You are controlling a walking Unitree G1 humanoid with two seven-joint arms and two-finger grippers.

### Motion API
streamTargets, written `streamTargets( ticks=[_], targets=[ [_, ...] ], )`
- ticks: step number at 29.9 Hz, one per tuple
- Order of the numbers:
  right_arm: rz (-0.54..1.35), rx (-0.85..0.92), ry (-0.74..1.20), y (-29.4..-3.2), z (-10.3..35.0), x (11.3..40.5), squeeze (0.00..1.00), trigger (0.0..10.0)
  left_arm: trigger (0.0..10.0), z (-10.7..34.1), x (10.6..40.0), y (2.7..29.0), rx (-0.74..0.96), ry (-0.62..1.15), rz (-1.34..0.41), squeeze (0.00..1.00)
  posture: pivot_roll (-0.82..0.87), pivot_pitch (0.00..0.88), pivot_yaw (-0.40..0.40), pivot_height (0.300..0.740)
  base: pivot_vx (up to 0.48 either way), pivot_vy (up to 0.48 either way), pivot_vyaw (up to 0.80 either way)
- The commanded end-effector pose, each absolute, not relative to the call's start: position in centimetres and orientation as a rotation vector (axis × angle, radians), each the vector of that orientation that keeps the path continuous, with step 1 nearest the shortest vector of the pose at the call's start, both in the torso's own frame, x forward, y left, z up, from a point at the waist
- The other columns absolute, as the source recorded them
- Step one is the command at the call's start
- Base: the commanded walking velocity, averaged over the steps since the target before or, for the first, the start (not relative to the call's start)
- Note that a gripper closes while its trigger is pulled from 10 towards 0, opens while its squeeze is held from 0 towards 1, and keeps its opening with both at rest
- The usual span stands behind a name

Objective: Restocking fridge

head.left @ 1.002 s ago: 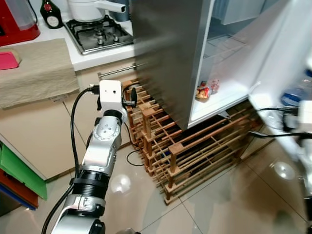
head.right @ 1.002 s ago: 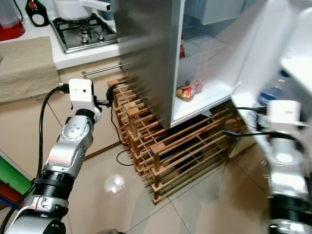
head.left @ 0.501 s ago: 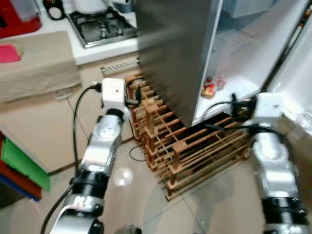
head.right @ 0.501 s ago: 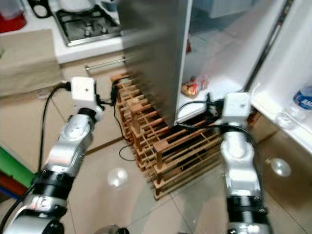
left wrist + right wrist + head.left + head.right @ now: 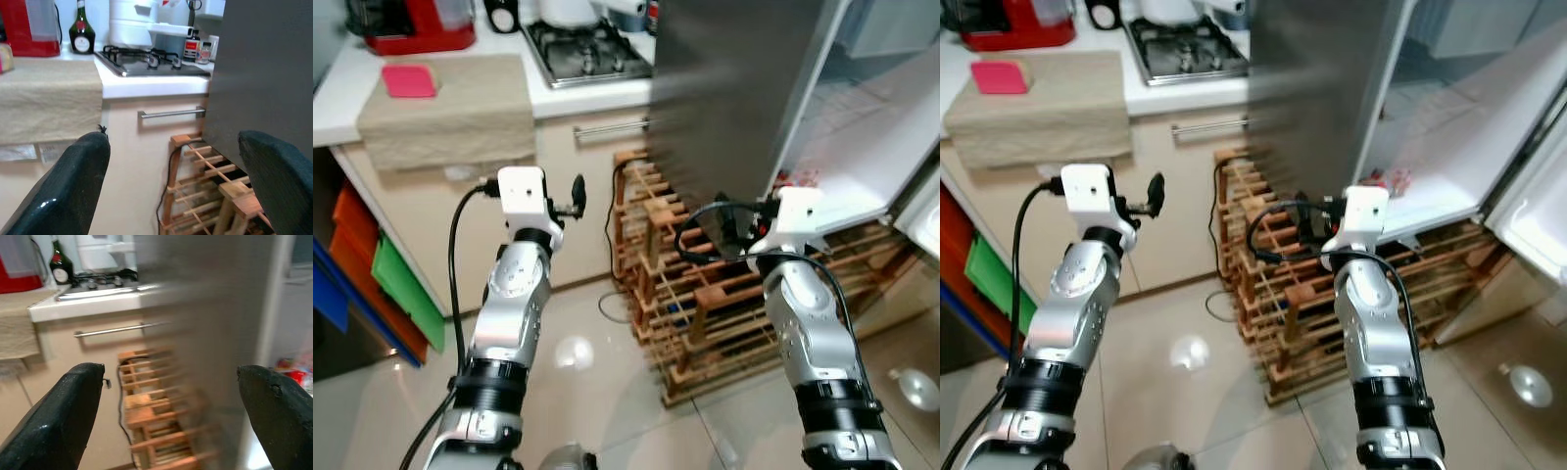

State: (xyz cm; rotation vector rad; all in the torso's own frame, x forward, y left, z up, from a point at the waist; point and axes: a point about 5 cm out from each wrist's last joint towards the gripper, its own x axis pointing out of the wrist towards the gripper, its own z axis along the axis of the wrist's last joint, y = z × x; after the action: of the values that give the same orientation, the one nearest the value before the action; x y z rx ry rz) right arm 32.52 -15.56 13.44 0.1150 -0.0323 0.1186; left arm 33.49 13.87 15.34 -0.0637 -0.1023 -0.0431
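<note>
Two arms up in front of me, both carrying nothing. Left gripper (image 5: 576,193) sits ahead of the cabinet under the worktop (image 5: 460,103), jaws spread wide in its wrist view with nothing between the fingers (image 5: 73,186). Right gripper (image 5: 1304,223) is raised near the fridge's grey side panel, over the wooden wine rack (image 5: 705,294); jaws also wide apart, empty, going by the fingers (image 5: 63,416) in its wrist view.

Fridge (image 5: 734,88) stands to my right, upright, long axis vertical. Its open front faces away to my right, so I see mostly the grey side panel and look into the cavity at an angle. The door (image 5: 1542,211) is swung out at the far right. A few small red and orange packets (image 5: 1393,179) lie near the front edge of the lowest white shelf. Can't make out what they are.

Progress, my read: early or between items. The fridge is open, so access is sorted, but I'm holding no stock and can't spot anything obviously waiting to go in. The worktop carries a beige cloth (image 5: 450,108), a pink sponge (image 5: 409,80), a red appliance (image 5: 416,24) and the hob (image 5: 587,54) with a dark bottle (image 5: 81,30) near it; none reads clearly as fridge stock. Left to do: find the goods, pick them up, carry them to a shelf. Right wrist view is blurred, so I trust it less.
</note>
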Motion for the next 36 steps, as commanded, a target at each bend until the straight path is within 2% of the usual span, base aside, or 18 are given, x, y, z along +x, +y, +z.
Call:
streamTargets(
  ticks=[1,7,17,22,27,28,29,32,36],
  targets=[
    [0.14,0.138,-0.022,-15.2,13.4,32.7,0.0,10.0,10.0,15.8,33.6,14.1,-0.035,-0.114,-0.027,0.0,-0.04,0.0,0.013,0.74,0.0,0.48,0.58],
    [0.159,0.143,-0.023,-14.8,13.3,32.6,0.0,10.0,10.0,15.2,33.9,13.7,-0.008,-0.067,-0.018,0.0,-0.05,0.0,0.023,0.74,0.0,0.467,0.58],
    [0.187,0.111,-0.036,-14.5,13.4,32.7,0.0,10.0,10.0,16.8,34.7,13.2,0.049,-0.118,-0.012,0.0,-0.01,0.0,0.005,0.74,0.0,0.0,0.59],
    [0.232,0.082,-0.064,-13.4,13.9,33.1,0.0,10.0,10.0,17.3,34.7,12.5,0.07,-0.131,-0.06,0.0,0.01,0.0,-0.002,0.74,0.0,0.0,0.56],
    [0.226,0.062,-0.11,-13.2,14.8,33.2,0.0,10.0,10.0,17.2,33.9,12.7,0.055,-0.154,-0.102,0.0,0.01,0.0,0.002,0.74,0.374,0.0,0.55],
    [0.214,0.055,-0.129,-13.4,15.2,33.1,0.0,10.0,10.0,16.8,33.6,13.1,0.047,-0.134,-0.103,0.0,0.0,0.0,0.004,0.74,0.48,0.0,0.54],
    [0.166,0.041,-0.148,-14.4,15.5,32.7,0.0,10.0,10.0,15.0,32.7,14.6,0.037,-0.042,-0.085,0.0,0.0,0.0,-0.002,0.74,0.48,0.0,0.51],
    [0.145,0.031,-0.146,-14.9,15.3,32.3,0.0,10.0,10.0,13.9,32.1,15.3,0.03,0.011,-0.079,0.0,0.01,0.0,-0.011,0.74,0.48,0.0,0.5],
    [0.05,0.02,-0.082,-16.1,13.8,32.3,0.0,10.0,10.0,13.9,32.4,13.9,0.049,0.016,-0.141,0.0,0.01,0.0,-0.016,0.74,0.48,0.0,0.25]
  ],
)
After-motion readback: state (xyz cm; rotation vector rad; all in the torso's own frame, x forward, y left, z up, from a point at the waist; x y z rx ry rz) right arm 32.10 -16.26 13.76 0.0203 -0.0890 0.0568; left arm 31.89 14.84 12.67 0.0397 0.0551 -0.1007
